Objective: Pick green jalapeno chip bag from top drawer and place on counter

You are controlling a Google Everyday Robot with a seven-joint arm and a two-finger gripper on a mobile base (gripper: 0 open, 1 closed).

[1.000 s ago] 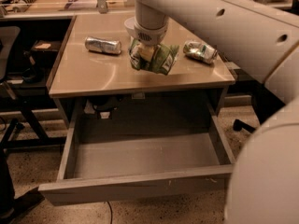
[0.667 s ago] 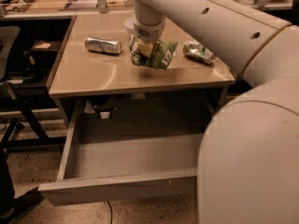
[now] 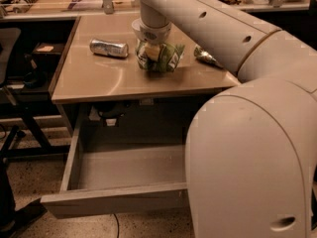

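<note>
The green jalapeno chip bag is crumpled at the middle back of the beige counter, resting on or just above its surface. My gripper comes down from above and is opening at the bag's top. The top drawer is pulled open below the counter; the part of its inside that shows is bare, and my arm hides its right part.
A silver can lies on the counter left of the bag. A dented green-and-white can lies to its right. My arm's big white link fills the lower right. A cluttered bench runs behind.
The gripper and bag have stayed at about the same spot on the counter. My arm's large link has swung further into view and now covers the drawer's right side.
</note>
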